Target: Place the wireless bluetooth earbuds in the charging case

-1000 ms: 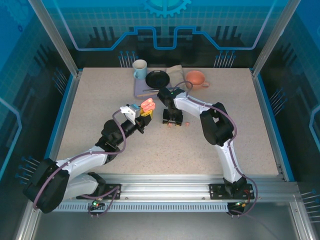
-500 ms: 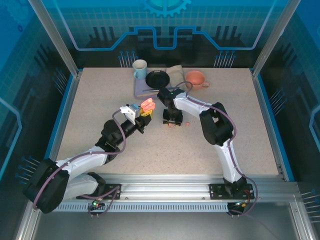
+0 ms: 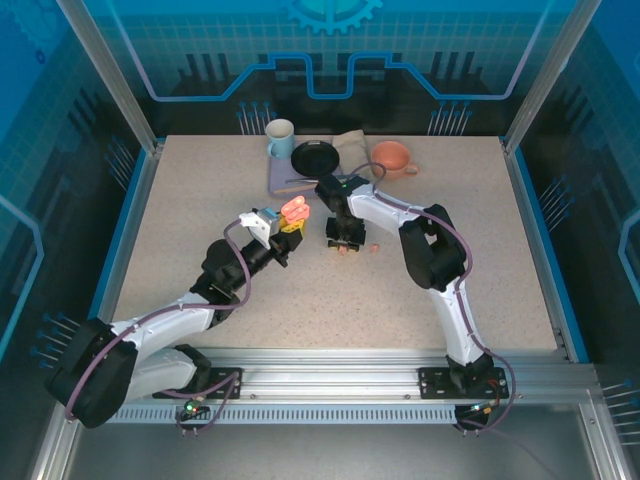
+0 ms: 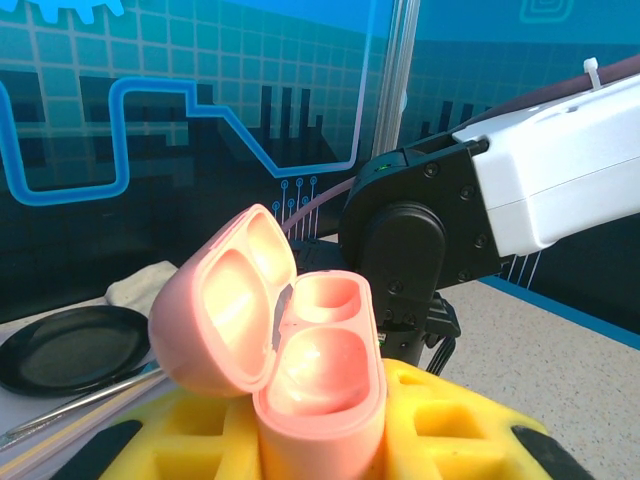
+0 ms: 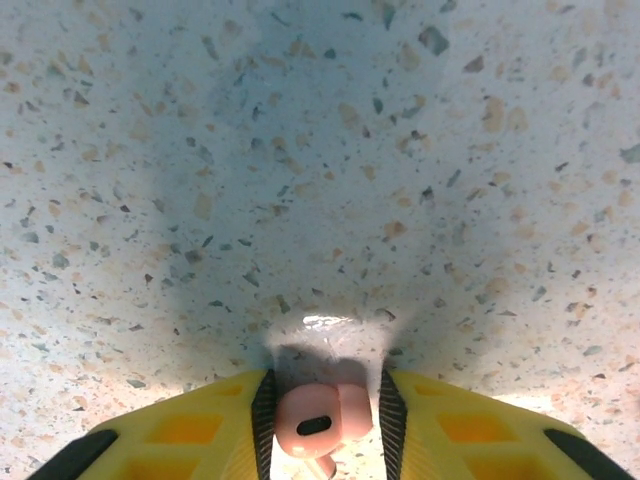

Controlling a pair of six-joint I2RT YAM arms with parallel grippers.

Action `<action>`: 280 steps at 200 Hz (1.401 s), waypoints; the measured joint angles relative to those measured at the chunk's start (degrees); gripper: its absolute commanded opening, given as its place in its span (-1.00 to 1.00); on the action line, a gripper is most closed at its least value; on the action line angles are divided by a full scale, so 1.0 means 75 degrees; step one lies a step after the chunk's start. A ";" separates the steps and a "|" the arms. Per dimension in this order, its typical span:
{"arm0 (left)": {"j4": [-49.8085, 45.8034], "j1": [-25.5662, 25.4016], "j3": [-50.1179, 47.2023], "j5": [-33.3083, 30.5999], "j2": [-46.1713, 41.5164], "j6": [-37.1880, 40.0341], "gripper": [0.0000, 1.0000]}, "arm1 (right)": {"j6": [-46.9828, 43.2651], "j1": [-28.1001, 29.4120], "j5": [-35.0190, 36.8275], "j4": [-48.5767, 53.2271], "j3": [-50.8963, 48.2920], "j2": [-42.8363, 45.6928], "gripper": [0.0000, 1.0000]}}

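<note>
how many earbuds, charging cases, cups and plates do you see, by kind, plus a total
pink earbuds: 2
pink charging case: 1
cups: 2 (blue mug, pink cup)
black plate: 1
total: 6

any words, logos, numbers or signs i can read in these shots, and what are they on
None can be read.
Pink charging case: plain inside, no brand or mark showing.
Pink earbud: a dark oval slot, no lettering.
Backdrop panels: gear shape and circuit-style lines, no words.
Mug, black plate and pink bowl: too small to tell any print.
</note>
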State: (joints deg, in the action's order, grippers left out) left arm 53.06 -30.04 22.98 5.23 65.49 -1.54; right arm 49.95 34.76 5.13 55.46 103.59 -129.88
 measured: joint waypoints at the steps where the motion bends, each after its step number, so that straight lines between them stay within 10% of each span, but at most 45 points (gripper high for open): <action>1: 0.0000 0.0000 0.0000 0.0000 0.0000 0.0000 -1.00 | 0.0000 0.0000 0.0000 0.0000 0.0000 0.0000 -0.39; 147: -0.0070 0.0000 0.0000 0.0111 0.0000 -0.0003 -1.00 | -0.0009 -0.0079 -0.0111 -0.0399 -0.0233 0.0259 -0.47; 280: -0.0303 0.0015 0.0000 0.0560 0.0102 0.0009 -1.00 | -0.0411 -0.0195 0.0484 -0.0787 -0.1457 0.3343 -0.47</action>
State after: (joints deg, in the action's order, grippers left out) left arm 50.78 -29.93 22.98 9.43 66.26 -1.48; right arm 46.87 33.30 8.75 49.56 92.66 -104.81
